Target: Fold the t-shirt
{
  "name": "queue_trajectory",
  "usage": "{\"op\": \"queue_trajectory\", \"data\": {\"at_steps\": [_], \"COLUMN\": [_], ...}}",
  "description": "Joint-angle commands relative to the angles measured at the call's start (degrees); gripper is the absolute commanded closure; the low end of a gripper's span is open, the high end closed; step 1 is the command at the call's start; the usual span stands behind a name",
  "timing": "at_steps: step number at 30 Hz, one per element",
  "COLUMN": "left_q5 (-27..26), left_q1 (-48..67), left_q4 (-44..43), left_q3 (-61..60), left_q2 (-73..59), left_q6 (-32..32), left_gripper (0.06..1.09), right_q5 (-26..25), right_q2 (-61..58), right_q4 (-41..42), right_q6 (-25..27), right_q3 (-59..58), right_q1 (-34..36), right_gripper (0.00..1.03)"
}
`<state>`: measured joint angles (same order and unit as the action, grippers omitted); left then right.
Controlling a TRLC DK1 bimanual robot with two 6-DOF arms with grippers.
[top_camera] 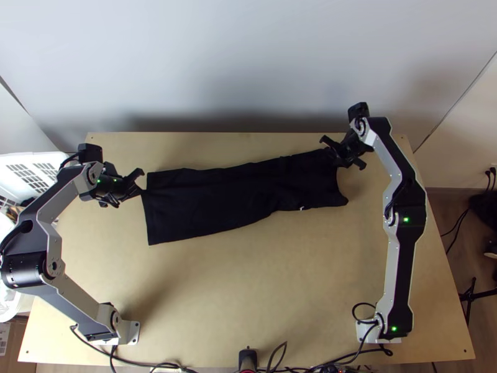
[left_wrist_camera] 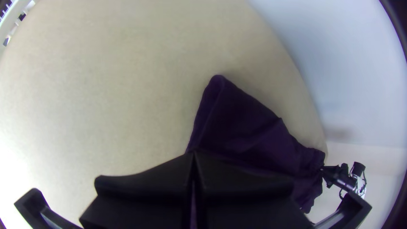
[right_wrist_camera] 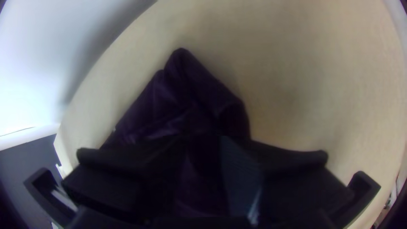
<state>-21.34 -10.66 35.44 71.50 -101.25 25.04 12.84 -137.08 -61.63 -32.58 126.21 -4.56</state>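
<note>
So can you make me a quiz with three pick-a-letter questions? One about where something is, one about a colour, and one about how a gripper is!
1. Where is the white basket?
A) by the table's left edge
B) in the table's middle
C) by its right edge

2. What colour is the t-shirt?
A) yellow
B) red
C) black

3. How are the left gripper's fingertips?
A) far apart
B) together

Right letters:
1: A, the top view shows it there.
2: C, the cloth looks black from above.
3: B, the tips meet at the cloth in the left wrist view.
</note>
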Motion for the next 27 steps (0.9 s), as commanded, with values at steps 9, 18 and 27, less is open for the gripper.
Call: {"op": "queue_trajectory", "data": {"at_steps": [9, 18, 27], "left_q5": [0.2, 0.1, 0.0], "left_q1": [-0.4, 0.4, 1.4], "left_q4": [-1.5, -6.4, -12.2], "left_q3": [-2.8, -3.0, -2.7], "left_q2": [1.1, 2.4, 6.1], "left_q6": [-0.7, -0.5, 0.9], "left_gripper": [1.05, 0.52, 0.10], "right_q5": [0.3, 3.6, 4.1], "right_q2": [13.2, 14.0, 15.3], "right_q4": [-10.2, -19.5, -19.3], "right_q6": [-3.0, -2.9, -2.1], "right_q3": [3.0, -0.9, 0.7], "right_q1": [-3.1, -11.1, -14.1], "right_gripper": [0.16, 0.14, 0.14]}}
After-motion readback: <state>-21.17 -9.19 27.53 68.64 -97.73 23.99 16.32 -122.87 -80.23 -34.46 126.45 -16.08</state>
